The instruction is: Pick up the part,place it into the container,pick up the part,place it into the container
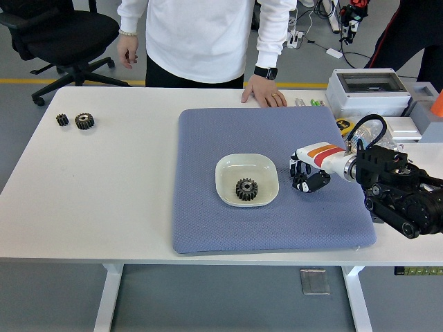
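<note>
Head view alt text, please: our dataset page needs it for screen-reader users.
The right robot hand curls around a small dark gear on a blue mat, just right of a white bowl already holding a larger gear. Two more gears lie at the white table's far left, and a person's hand rests on the far edge.
</note>
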